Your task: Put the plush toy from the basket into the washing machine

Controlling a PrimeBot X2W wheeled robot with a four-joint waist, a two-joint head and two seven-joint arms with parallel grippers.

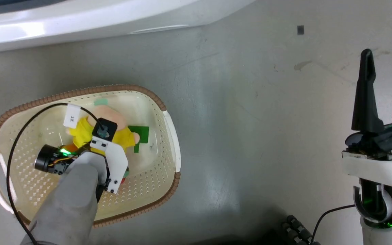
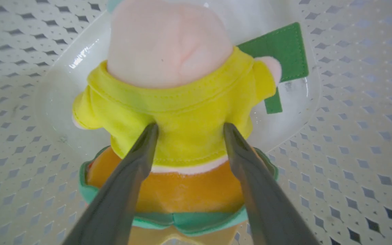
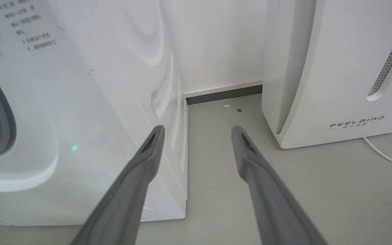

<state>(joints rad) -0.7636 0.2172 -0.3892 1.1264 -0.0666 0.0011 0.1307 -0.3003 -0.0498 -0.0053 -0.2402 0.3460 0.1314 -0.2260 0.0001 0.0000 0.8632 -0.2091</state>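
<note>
left pincer [image 2: 191, 136] wide, tips on yellow top | plush toy [image 2: 182, 102] lies in basket [image 1: 141, 190] middle, nearer far rim | judged: sink deeper round the torso before closing, then lift clear of rim | right pincer [image 1: 383, 54] wide, idle over floor [image 1: 250, 119]

A smooth grey floor [image 1: 237, 112] carries a small dark square mark [image 1: 300, 30] and a faint brownish stain [image 1: 301, 64]. A white slanted appliance lettered FEELBIRD [image 3: 335, 68] stands on it, with a perforated vent strip [image 3: 391, 54] along its side. A thin white cord [image 3: 383, 154] lies beside its base. Behind is a plain white wall [image 3: 216, 41] with a dark skirting strip [image 3: 223, 94].
</note>
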